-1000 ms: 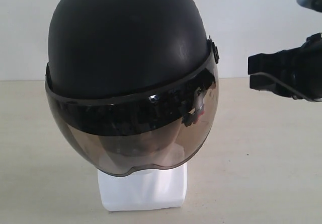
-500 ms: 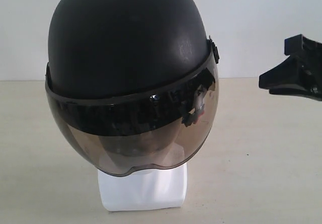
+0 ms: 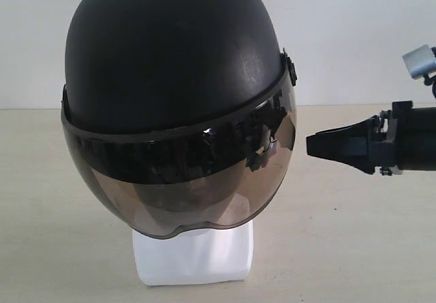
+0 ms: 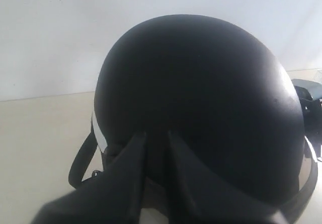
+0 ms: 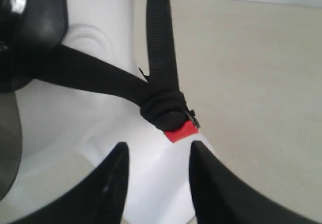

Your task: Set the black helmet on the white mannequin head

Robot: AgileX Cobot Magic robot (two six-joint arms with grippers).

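matte black helmet point(image 3: 170, 51), smoky visor point(image 3: 184, 180), glossy white mannequin head point(image 3: 194, 255), red buckle point(image 5: 180, 132)

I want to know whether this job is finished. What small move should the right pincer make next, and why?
Probably move further in toward the helmet's strap. The black helmet already sits on the white mannequin head, visor down over the face. The right pincer is open and holds nothing, with its tips beside the red buckle of the hanging strap, so it should go on in toward that.

Matte black right tool point(image 3: 313, 144) with tapered fingers (grey block, perhaps a camera, above).
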